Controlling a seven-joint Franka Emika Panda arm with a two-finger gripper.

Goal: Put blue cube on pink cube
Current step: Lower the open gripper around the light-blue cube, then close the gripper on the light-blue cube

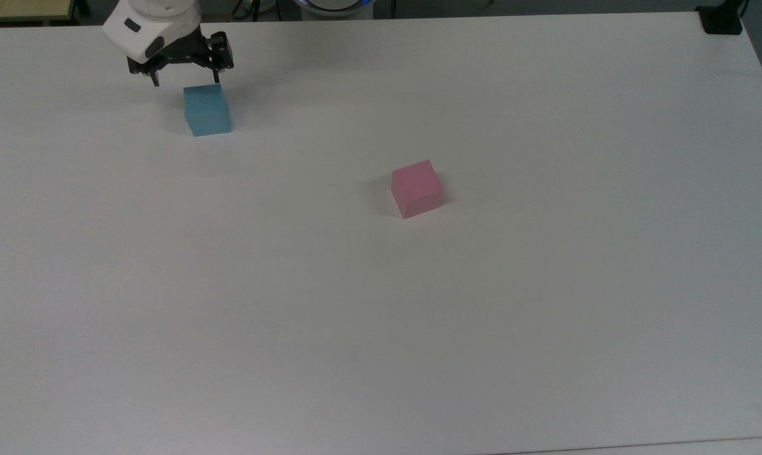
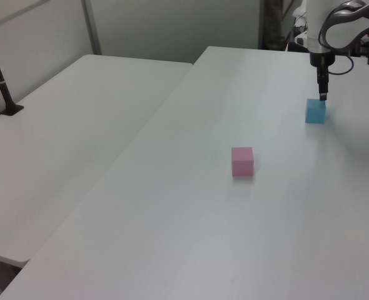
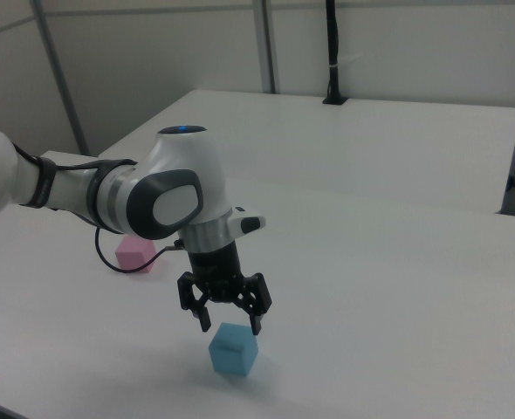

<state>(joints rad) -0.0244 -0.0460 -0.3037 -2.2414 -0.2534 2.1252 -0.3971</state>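
Gripper (image 1: 183, 81) fingers stand spread apart and hold nothing, poised just above the blue cube (image 1: 207, 111); in the right view the two black fingers (image 3: 256, 321) hang a little over the cube's top face with a gap of air between them and it.

Going by size, the white table (image 1: 419, 328) carries everything. Next comes the Franka arm (image 3: 153, 196), white and grey, which bends down over the corner of the table where the blue cube stands. Then come the two cubes, of the same size. The blue cube sits flat on the table directly under the gripper, a tiny dark dot on its top face. The pink cube (image 1: 416, 188) sits flat on the table well apart from the blue cube, toward the top view's right and lower; in the left view it lies nearer the camera than the blue cube (image 2: 315, 110), and nothing rests on it.

As for progress, nothing of the task appears to be done: the blue cube is not grasped and both cubes are on the table. What seems left is the whole sequence: lowering the fingers around the blue cube, clamping it, lifting, carrying it across to the pink cube, setting it squarely on top and letting go.
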